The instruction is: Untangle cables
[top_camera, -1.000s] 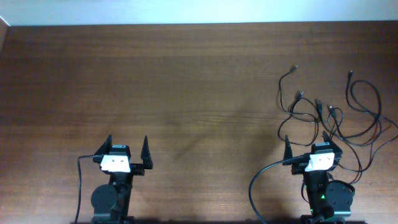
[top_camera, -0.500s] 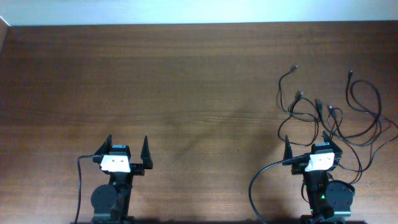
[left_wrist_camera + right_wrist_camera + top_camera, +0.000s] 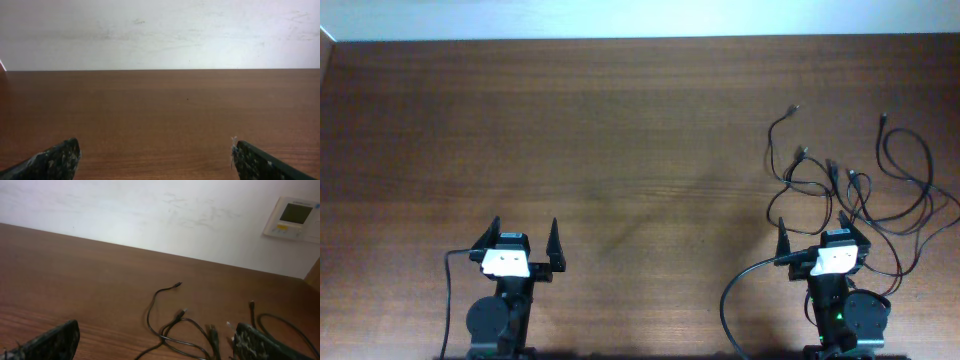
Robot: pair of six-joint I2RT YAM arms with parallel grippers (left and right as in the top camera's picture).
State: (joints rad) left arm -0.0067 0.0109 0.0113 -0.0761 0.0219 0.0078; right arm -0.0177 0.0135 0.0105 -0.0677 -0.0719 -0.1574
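Observation:
The cables (image 3: 855,190) are thin black cords with small plugs, lying in a loose tangle on the right part of the wooden table. They spread just ahead of and to the right of my right gripper (image 3: 813,230), which stands open and holds nothing. In the right wrist view the cables (image 3: 187,325) loop across the wood between and beyond the two fingertips, and some loops run under the right finger (image 3: 255,340). My left gripper (image 3: 525,233) stands open at the near left, far from the cords. Only bare wood lies between its fingertips (image 3: 57,157) in the left wrist view.
A thicker black arm cable (image 3: 740,285) curves by the right arm's base, and another (image 3: 450,290) runs by the left base. The table's far edge meets a white wall (image 3: 160,30). A wall thermostat (image 3: 295,217) shows at the upper right.

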